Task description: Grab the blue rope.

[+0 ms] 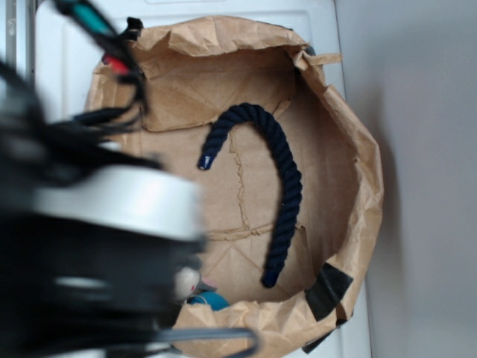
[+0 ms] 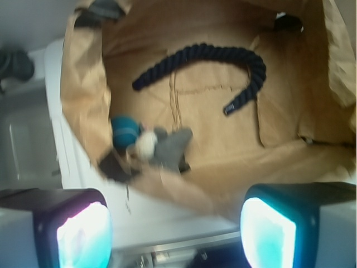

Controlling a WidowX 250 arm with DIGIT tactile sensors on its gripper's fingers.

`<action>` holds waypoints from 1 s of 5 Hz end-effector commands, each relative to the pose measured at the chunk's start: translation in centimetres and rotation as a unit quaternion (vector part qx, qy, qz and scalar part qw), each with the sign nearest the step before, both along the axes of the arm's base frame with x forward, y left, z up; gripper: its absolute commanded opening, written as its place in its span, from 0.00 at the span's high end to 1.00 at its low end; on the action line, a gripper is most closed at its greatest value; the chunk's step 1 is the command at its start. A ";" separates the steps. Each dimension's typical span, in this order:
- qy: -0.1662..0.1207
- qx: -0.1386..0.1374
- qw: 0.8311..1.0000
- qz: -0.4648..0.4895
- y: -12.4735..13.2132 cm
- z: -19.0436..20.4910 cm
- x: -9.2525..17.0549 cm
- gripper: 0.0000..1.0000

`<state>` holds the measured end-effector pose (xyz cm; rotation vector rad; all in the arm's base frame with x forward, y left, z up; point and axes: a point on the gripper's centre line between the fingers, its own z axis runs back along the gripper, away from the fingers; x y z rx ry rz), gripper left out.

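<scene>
I am looking down past my two fingers (image 2: pixel 175 226), which stand released and apart with nothing between them, their pads (image 2: pixel 83 234) glowing pale teal. Ahead of the fingers, well apart from them, the blue rope (image 2: pixel 209 56) lies flat on the floor of a crumpled brown paper bag (image 2: pixel 83 111). It is thick, dark navy, twisted, and curved like a hook, its lighter taped tip (image 2: pixel 228 109) turned back toward the fingers. I judge it light, soft and limp, likely to sag from one hold; the middle of the arch looks the best place to grip. A grey plush toy (image 2: pixel 150 142) and a teal ball lie nearer the fingers. The bag's raised, wrinkled walls ring the rope, so I expect room only from above.
</scene>
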<state>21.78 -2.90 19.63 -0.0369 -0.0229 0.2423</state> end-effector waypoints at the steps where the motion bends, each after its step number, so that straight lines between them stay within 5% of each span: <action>1: -0.035 -0.022 0.993 0.107 2.3 -0.3 3.5 0.00; 3: -0.035 -0.022 0.993 0.107 2.3 -0.3 3.5 0.00; 4: -0.068 -0.040 0.986 0.146 4.8 -1.3 2.3 0.00; 5: -0.075 -0.025 0.980 0.184 5.2 -4.0 3.0 0.00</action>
